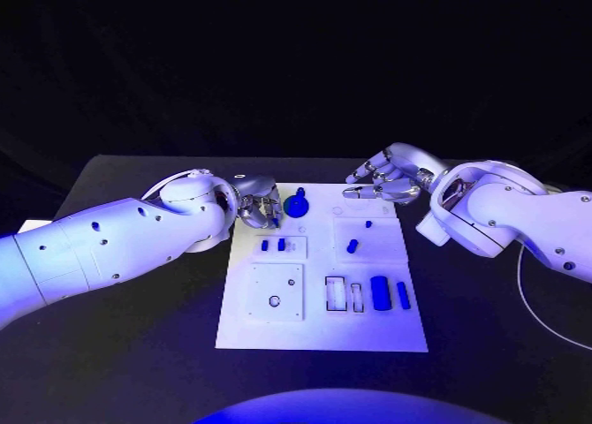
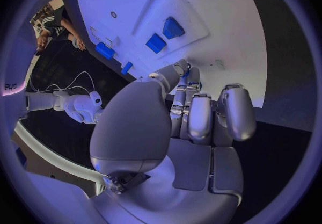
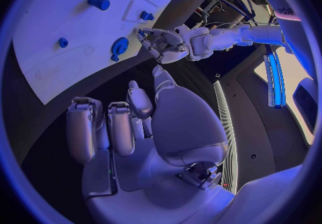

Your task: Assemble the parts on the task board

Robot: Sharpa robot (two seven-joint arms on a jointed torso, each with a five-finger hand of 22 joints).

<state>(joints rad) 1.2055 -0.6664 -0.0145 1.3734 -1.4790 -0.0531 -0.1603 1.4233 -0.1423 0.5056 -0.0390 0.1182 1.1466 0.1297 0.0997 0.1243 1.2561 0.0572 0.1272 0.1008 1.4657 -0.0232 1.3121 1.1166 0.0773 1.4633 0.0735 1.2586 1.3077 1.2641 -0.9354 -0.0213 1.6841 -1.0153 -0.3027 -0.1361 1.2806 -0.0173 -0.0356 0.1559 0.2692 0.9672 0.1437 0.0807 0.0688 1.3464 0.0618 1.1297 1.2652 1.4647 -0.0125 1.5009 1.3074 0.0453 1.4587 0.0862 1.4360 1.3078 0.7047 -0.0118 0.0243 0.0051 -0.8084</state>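
The white task board (image 1: 324, 322) lies in the middle of the black table. A round blue part with a knob (image 1: 298, 206) stands near its far edge. Two small blue pieces (image 1: 273, 245) sit in a raised block, and two blue cylinders (image 1: 390, 294) lie near the right edge. My left hand (image 1: 255, 210) hovers at the board's far left edge, beside the round part (image 3: 119, 47), fingers bent, most likely holding something. My right hand (image 1: 388, 181) hangs over the far right corner, fingers (image 3: 110, 127) bent, nothing in them.
More small blue pieces (image 1: 352, 246) stand mid-board, and rectangular slots (image 1: 337, 293) lie beside the cylinders. A square plate with holes (image 1: 275, 291) occupies the near left part. Black table (image 1: 131, 353) surrounds the board. A thin white cable (image 1: 532, 305) runs along my right arm.
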